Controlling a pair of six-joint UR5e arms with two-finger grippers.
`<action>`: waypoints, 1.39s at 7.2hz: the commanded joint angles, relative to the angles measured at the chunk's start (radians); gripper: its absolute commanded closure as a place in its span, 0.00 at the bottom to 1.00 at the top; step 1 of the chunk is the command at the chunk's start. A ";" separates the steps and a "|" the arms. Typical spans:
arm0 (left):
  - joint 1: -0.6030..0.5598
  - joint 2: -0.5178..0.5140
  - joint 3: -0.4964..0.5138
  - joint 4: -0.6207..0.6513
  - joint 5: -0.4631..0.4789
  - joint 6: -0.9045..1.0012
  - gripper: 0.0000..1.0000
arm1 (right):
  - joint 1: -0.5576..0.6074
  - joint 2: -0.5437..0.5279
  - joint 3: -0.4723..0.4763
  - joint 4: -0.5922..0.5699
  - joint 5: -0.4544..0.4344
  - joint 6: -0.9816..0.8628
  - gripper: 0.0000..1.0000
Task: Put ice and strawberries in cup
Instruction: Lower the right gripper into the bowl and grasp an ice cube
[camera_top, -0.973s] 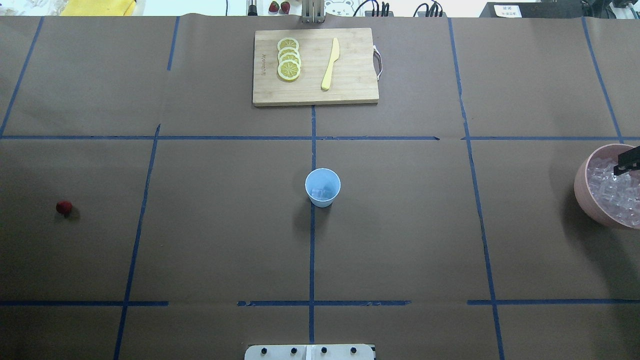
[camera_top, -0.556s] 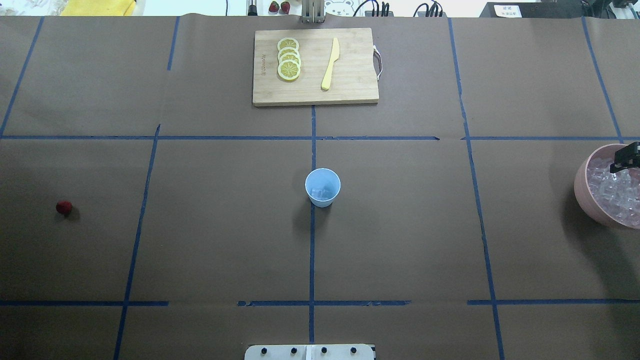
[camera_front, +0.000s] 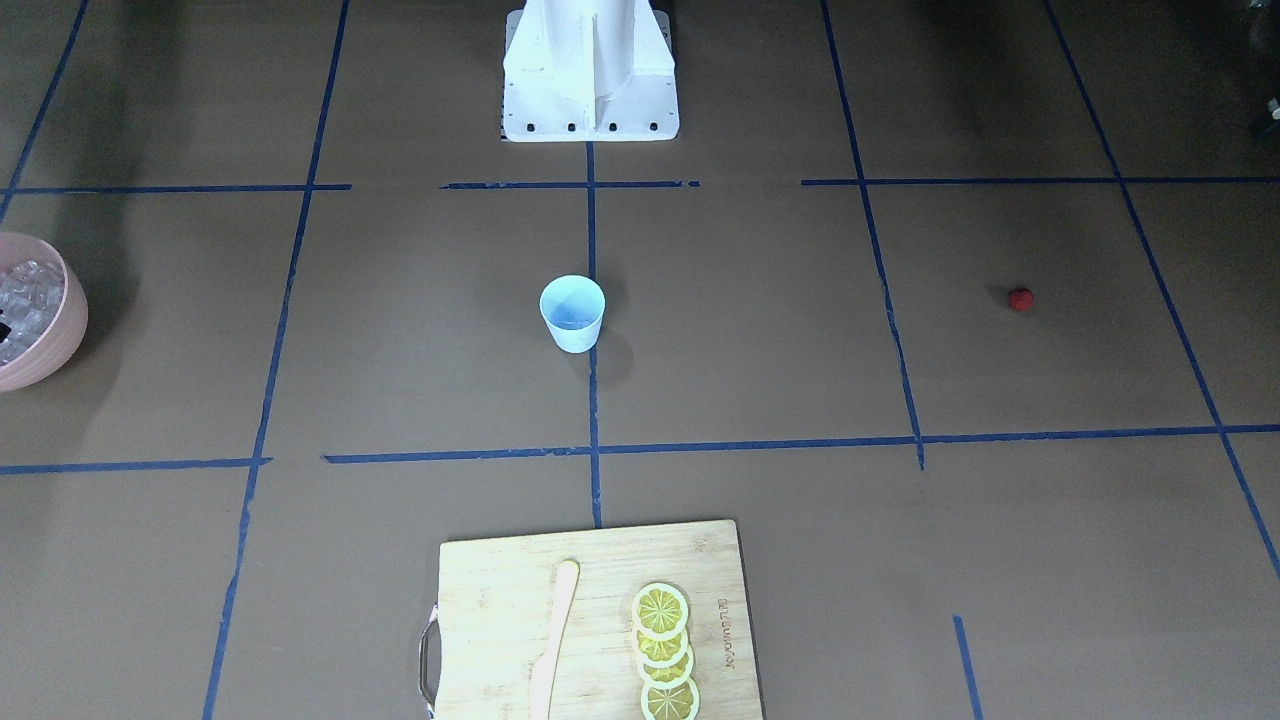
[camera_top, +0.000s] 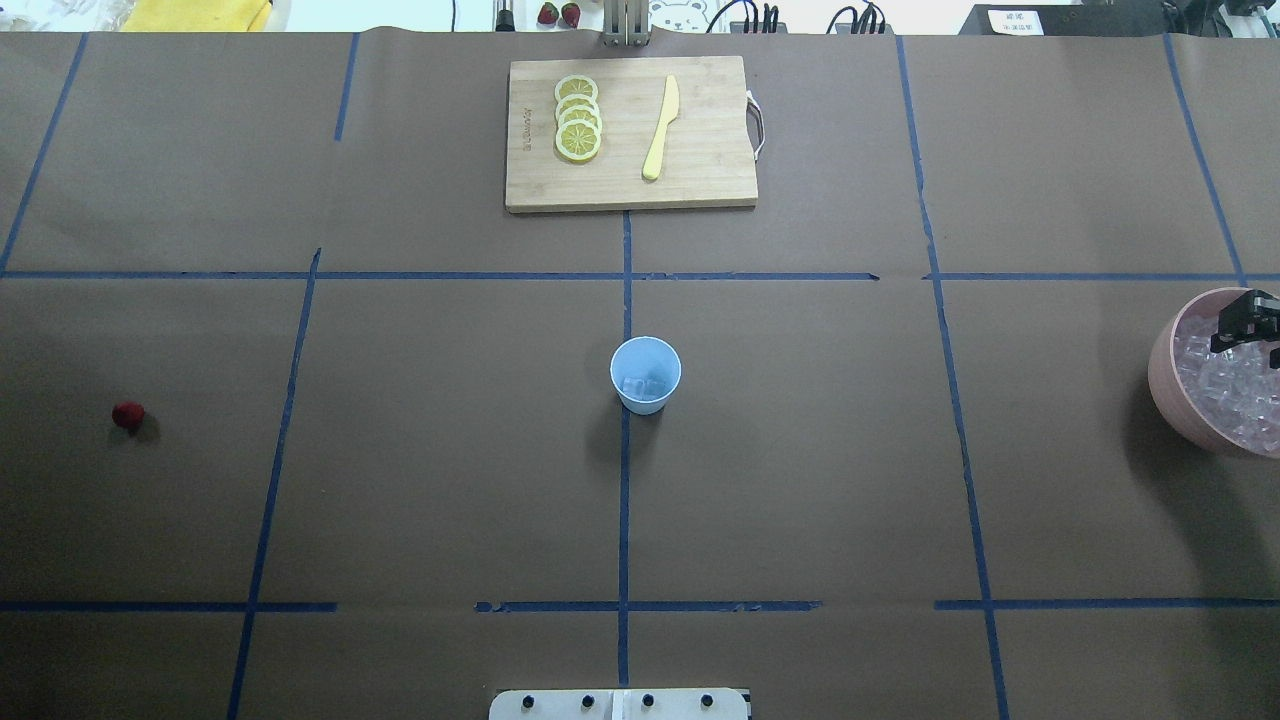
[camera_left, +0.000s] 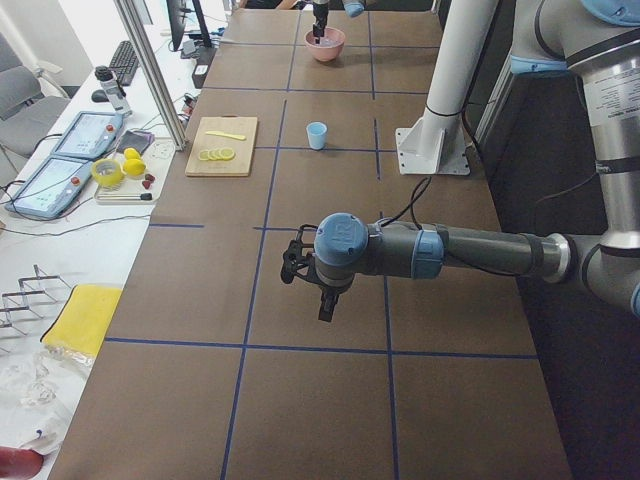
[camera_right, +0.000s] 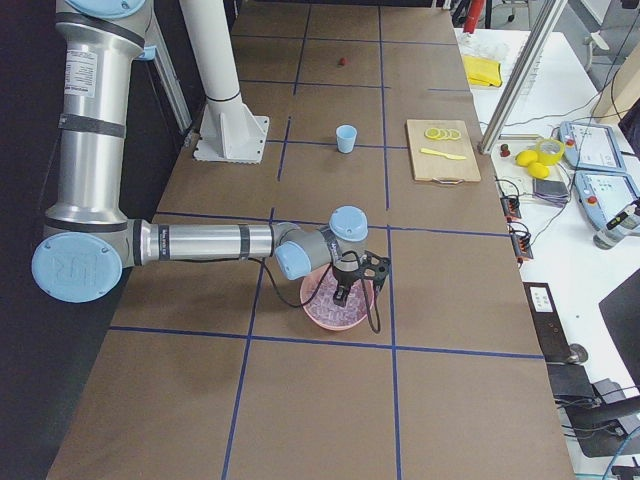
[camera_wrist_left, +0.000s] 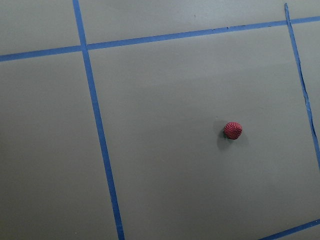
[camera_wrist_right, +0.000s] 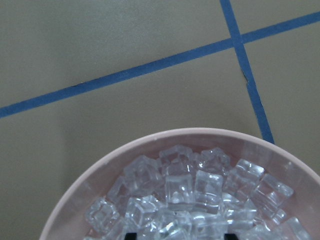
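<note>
Brown paper ruled with blue tape covers the bench (camera_top: 800, 450), and the cup (camera_top: 645, 374) stands at its middle with a few cubes inside. Well apart from the cup on the robot's right, a pink bowl (camera_top: 1165, 385) holds the heap of ice (camera_wrist_right: 192, 190); well apart on the cup's other side lies the strawberry (camera_top: 128, 414), alone. The right jaws hang spread just above the heap, gripping nothing. The step in hand looks like picking another cube: best to drop straight down around one that sits proud of the pile, close gently since glassy faces likely slip, and lift clear of the rim before crossing to the cup. Whether the left jaws are spread or clenched I cannot tell. Only the right wrist camera separates single cubes and shows both fingertips (camera_wrist_right: 131, 235) apart; only the overhead view shows cubes in the cup, where the front-facing one gives plain blue.
</note>
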 joint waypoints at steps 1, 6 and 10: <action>0.000 0.000 0.000 0.000 0.000 -0.001 0.00 | -0.002 0.004 0.002 0.001 0.000 -0.002 0.69; 0.000 0.008 -0.009 -0.002 0.000 -0.001 0.00 | 0.019 -0.015 0.098 -0.011 0.002 -0.010 1.00; 0.000 0.008 -0.015 0.000 -0.002 -0.001 0.00 | -0.026 -0.112 0.392 -0.013 0.058 0.179 1.00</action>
